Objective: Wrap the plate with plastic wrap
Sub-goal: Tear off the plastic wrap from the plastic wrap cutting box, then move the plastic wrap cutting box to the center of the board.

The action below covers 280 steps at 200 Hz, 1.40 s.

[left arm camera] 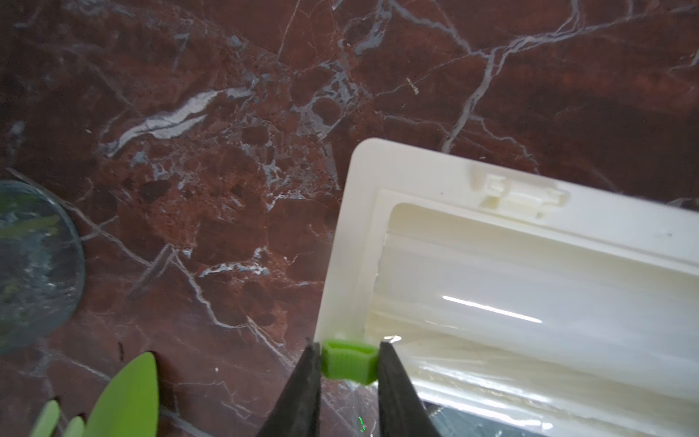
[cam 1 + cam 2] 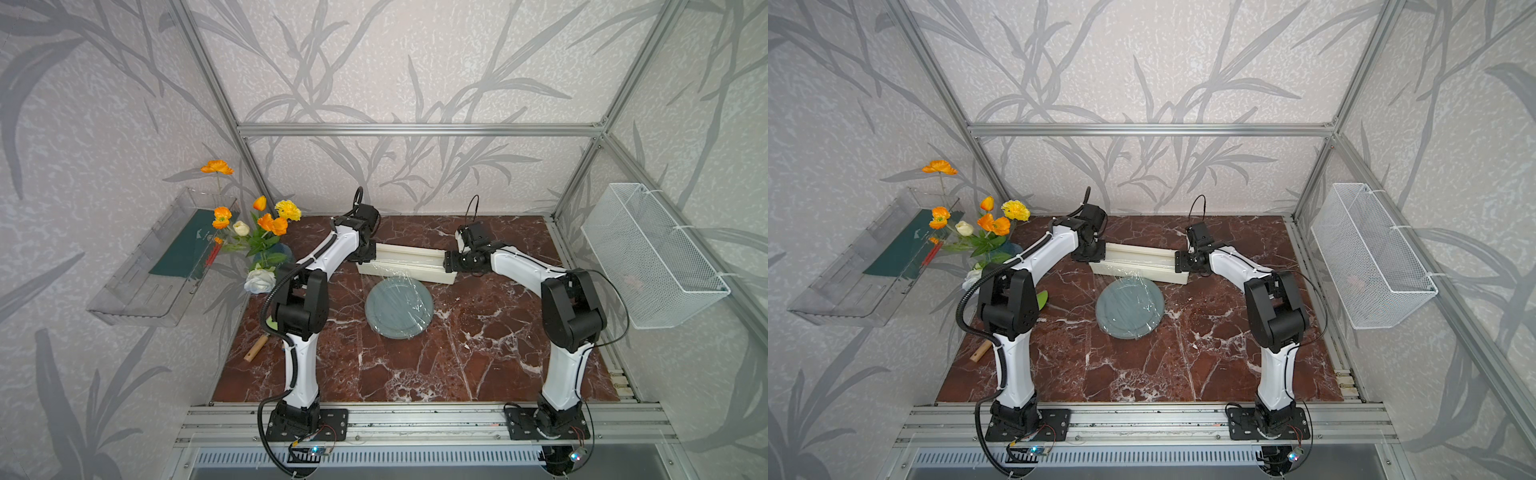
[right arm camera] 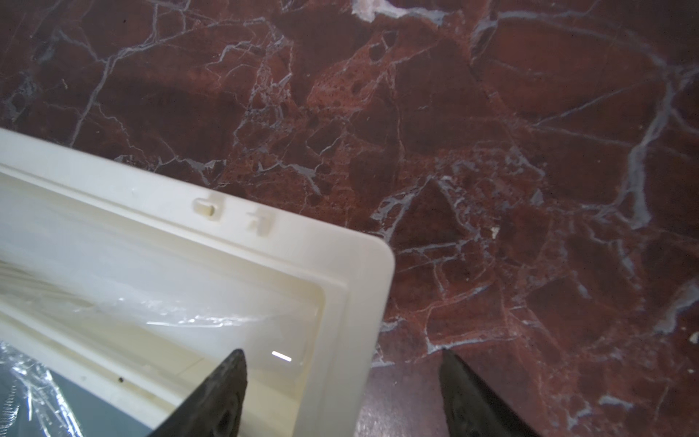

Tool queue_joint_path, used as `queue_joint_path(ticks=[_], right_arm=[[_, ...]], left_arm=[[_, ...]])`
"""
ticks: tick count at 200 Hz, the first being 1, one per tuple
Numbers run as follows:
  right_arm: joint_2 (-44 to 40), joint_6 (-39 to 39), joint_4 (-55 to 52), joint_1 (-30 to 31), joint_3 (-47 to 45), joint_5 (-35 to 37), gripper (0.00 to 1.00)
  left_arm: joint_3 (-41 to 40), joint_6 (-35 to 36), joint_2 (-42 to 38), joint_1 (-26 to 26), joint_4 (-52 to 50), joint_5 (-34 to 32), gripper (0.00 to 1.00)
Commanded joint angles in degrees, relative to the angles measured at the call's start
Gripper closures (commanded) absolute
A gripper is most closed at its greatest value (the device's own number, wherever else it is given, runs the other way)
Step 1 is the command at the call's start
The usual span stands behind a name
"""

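Plate [image 2: 395, 318] lies mid-way on the table [image 2: 478, 353] under wrap [image 2: 409, 286] drawn from the box [image 2: 409, 264] just behind it, whose long axis runs from the left gripper [image 1: 347, 345], pinching the green tab [image 1: 350, 366] at that end, to the right gripper [image 3: 343, 353], open astride the far end.

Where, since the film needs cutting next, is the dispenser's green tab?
In the left wrist view, the green tab sits at the left end corner of the cream dispenser box, pinched by the left tool.
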Motion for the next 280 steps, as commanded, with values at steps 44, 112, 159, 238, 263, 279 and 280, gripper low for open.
queue_joint_path(ticks=[44,112,159,238,263,279,280], right_arm=[[0.8,-2.1,-8.5,-0.4,2.2,2.4,0.21],[-7.6,-0.3,-5.5,1.3,-4.4,-7.0,0.22],[-6.3,0.1,-4.3,6.1,-5.8,-9.8,0.22],[3.6,6.3,9.4,6.0,-1.7,-20.0,0.21],[9.3,5.7,8.0,5.2,6.1,-19.8,0.21],[12.6,4.6,5.6,4.5,11.8,-20.1,0.21],[12.8,4.4,5.5,4.4,12.2,-20.2,0.22]], left_arm=[[1.2,-1.3,-3.0,2.3,-4.5,-9.1,1.00],[-4.2,-3.0,-9.9,2.3,-1.3,-9.5,0.98],[-7.4,-4.9,-10.7,2.3,-1.4,-6.2,0.27],[-24.6,-6.9,-15.7,3.8,21.1,20.3,0.24],[-18.9,-6.6,-9.7,4.5,19.6,22.9,0.24],[-14.7,-6.2,-6.4,4.6,18.6,22.9,0.24],[-14.5,-6.2,-6.2,4.6,18.5,22.9,0.24]])
